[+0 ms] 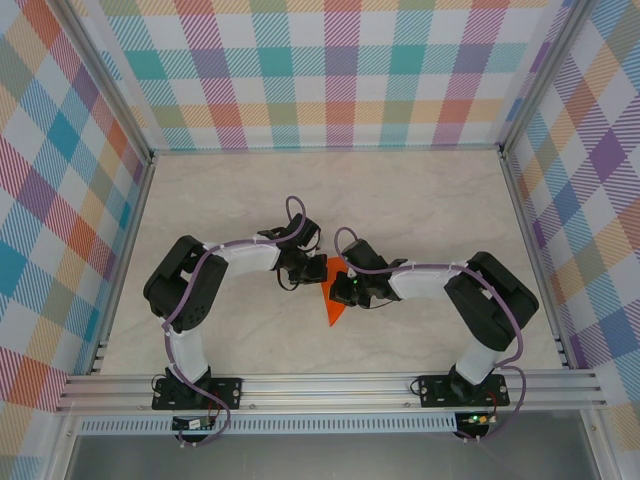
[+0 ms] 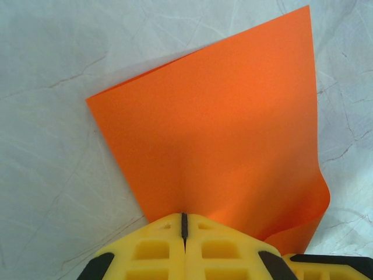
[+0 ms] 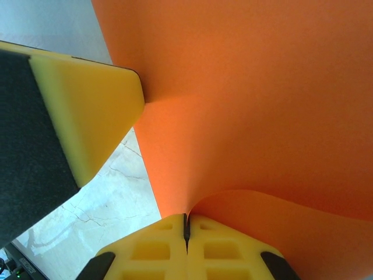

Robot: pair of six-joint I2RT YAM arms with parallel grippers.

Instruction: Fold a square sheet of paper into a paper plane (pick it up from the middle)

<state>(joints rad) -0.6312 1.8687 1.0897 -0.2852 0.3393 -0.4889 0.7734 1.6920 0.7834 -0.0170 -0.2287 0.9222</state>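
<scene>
Our left claw point(image 2: 184, 217) was shut on the paper point(image 2: 221, 134), pinching its near edge. The paper lay between the arms point(image 1: 240, 258) on the middle of the surface point(image 1: 400, 200). Our right claw point(image 3: 186, 219) was shut on the paper too, close beside the left one. To fold well, we judged, both pinches had to stay firm while one edge came squarely onto the other, slowly, lest the thin paper tear. The left wrist view gave us two far corners and a curled right edge, hidden behind the arms from the top. The right wrist view showed the left claw touching the paper and a bulge above our own grip.
</scene>
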